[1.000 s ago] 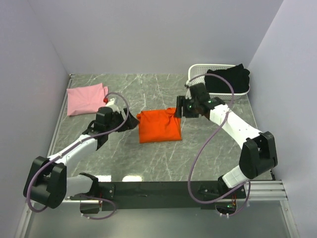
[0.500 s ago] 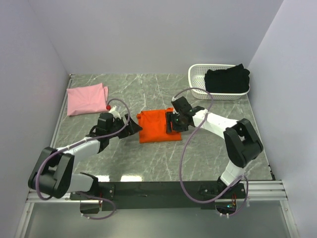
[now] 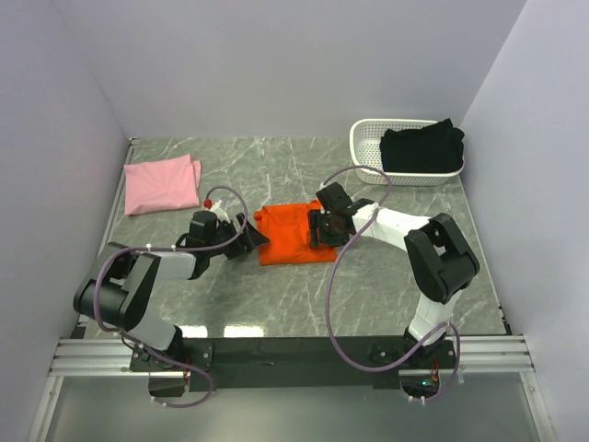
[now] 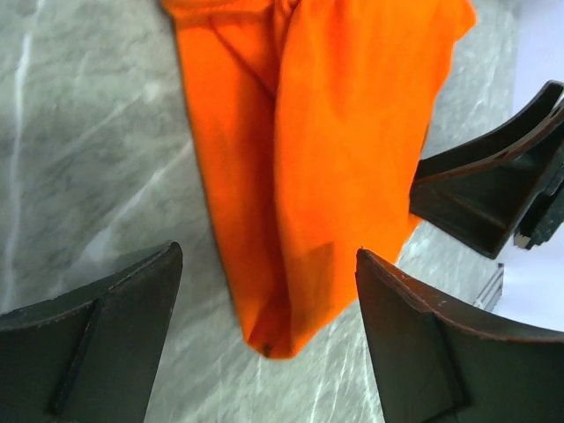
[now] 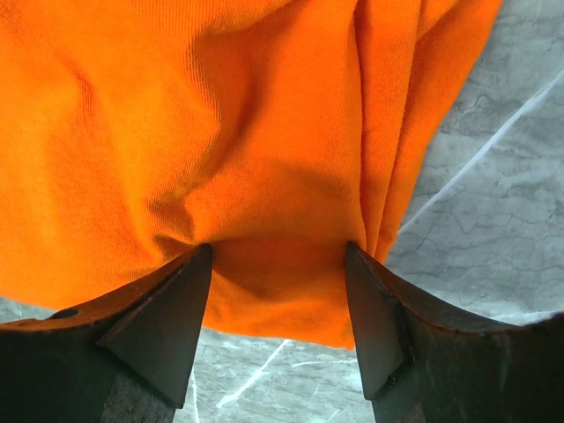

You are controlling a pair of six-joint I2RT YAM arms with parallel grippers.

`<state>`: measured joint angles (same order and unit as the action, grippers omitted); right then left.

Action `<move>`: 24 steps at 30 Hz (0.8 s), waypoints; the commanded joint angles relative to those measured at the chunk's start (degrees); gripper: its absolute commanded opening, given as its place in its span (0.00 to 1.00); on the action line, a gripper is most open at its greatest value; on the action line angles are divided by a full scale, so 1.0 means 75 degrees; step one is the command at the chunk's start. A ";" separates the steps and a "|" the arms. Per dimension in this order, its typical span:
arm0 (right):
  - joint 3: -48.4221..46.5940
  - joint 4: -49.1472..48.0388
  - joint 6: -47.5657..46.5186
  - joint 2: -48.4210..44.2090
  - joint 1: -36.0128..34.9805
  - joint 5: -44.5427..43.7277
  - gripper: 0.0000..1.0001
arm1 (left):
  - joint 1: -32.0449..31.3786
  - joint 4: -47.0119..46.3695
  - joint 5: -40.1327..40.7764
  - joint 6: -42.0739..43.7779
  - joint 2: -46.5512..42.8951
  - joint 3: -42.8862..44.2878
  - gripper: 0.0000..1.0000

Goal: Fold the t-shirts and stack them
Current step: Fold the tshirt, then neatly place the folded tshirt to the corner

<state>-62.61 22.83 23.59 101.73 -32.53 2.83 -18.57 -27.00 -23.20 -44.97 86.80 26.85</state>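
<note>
Left gripper (image 4: pixel 264 300): jaws standing wide, gripping nothing; corner of bright orange folded soft-cloth t-shirt (image 4: pixel 335 150) lying between its fingers, just ahead.
Right gripper (image 5: pixel 275 264): wide too, tips pressing into the shirt's edge.
Risk: jaws pinching only top layers, fold unravelling on lift.
Axis: seemingly running gripper to gripper, narrow corner pointing at left gripper.

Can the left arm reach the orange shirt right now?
Probably yes: the left pincer is open, a corner of the orange t-shirt lies between its fingers, and nothing blocks it.
</note>
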 commanded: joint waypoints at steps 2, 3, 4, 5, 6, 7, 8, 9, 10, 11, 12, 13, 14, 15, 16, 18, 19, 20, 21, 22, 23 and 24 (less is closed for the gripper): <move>0.0133 -0.0231 0.0100 0.0088 -0.0022 -0.0155 0.69 | 0.0003 -0.1250 -0.0363 -0.0390 0.0553 -0.0064 0.85; 0.0145 -0.0243 0.0100 0.0088 -0.0022 -0.0155 0.69 | 0.0003 -0.1483 -0.0410 -0.0437 0.0636 -0.0111 0.85; 0.0156 -0.0255 0.0100 0.0100 -0.0022 -0.0143 0.69 | -0.0032 -0.1671 -0.0422 -0.0542 0.0695 -0.0158 0.85; 0.0180 -0.0266 0.0112 0.0111 -0.0022 -0.0143 0.69 | -0.0067 -0.1812 -0.0434 -0.0601 0.0812 -0.0205 0.85; 0.0180 -0.0278 0.0112 0.0100 -0.0022 -0.0131 0.69 | -0.0102 -0.1929 -0.0422 -0.0648 0.0871 -0.0240 0.85; 0.0168 -0.0278 0.0123 0.0123 -0.0022 -0.0120 0.69 | -0.0207 -0.2093 -0.0411 -0.0730 0.0929 -0.0229 0.85; 0.0191 -0.0290 0.0124 0.0111 -0.0033 -0.0108 0.69 | -0.0278 -0.2141 -0.0341 -0.0765 0.1058 -0.0205 0.85; 0.0192 -0.0302 0.0135 0.0111 -0.0045 -0.0096 0.69 | -0.0359 -0.2176 -0.0305 -0.0789 0.1128 -0.0101 0.85; 0.0192 -0.0290 0.0147 0.0100 -0.0057 -0.0085 0.69 | -0.0534 -0.2188 -0.0270 -0.0824 0.1199 -0.0030 0.85; 0.0203 -0.0290 0.0147 0.0088 -0.0033 -0.0084 0.69 | -0.0617 -0.2188 -0.0200 -0.0836 0.1362 0.0052 0.85; 0.0227 -0.0302 0.0159 0.0042 -0.0045 -0.0084 0.69 | -0.0688 -0.2200 -0.0188 -0.0859 0.1422 0.0180 0.85; 0.0250 -0.0302 0.0159 0.0018 -0.0080 -0.0073 0.69 | -0.0804 -0.2235 -0.0176 -0.0883 0.1503 0.0240 0.85; 0.0285 -0.0313 0.0170 0.0006 -0.0080 -0.0061 0.69 | -0.0852 -0.2270 -0.0153 -0.0906 0.1632 0.0298 0.84; 0.0297 -0.0313 0.0170 -0.0029 -0.0092 -0.0061 0.69 | -0.0887 -0.2282 -0.0129 -0.0929 0.1679 0.0380 0.84; 0.0320 -0.0325 0.0170 -0.0052 -0.0103 -0.0061 0.69 | -0.0934 -0.2305 -0.0129 -0.0953 0.1750 0.0416 0.84; 0.0356 -0.0348 0.0194 -0.0088 -0.0092 -0.0049 0.69 | -0.1004 -0.2376 -0.0106 -0.1011 0.1867 0.0521 0.83; 0.0356 -0.0337 0.0194 -0.0088 -0.0115 -0.0014 0.69 | -0.1040 -0.2376 -0.0094 -0.1023 0.1902 0.0556 0.83; 0.0367 -0.0383 0.0206 -0.0076 -0.0115 -0.0003 0.69 | -0.1086 -0.2341 -0.0048 -0.1012 0.1961 0.0603 0.82; 0.0367 -0.0384 0.0206 -0.0076 -0.0115 0.0021 0.69 | -0.1156 -0.2283 0.0034 -0.0989 0.1984 0.0719 0.80; 0.0356 -0.0395 0.0206 -0.0065 -0.0104 0.0033 0.69 | -0.1180 -0.2236 0.0058 -0.0942 0.2031 0.0790 0.78; 0.0356 -0.0407 0.0217 -0.0041 -0.0127 0.0044 0.69 | -0.1204 -0.2189 0.0047 -0.0930 0.2089 0.0884 0.77; 0.0356 -0.0407 0.0217 -0.0041 -0.0127 0.0056 0.69 | -0.1216 -0.2189 0.0058 -0.0918 0.2136 0.0908 0.72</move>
<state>-61.45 20.95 24.58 101.23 -32.88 2.85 -26.83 -44.62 -23.99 -52.25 101.21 31.81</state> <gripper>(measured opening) 0.688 0.743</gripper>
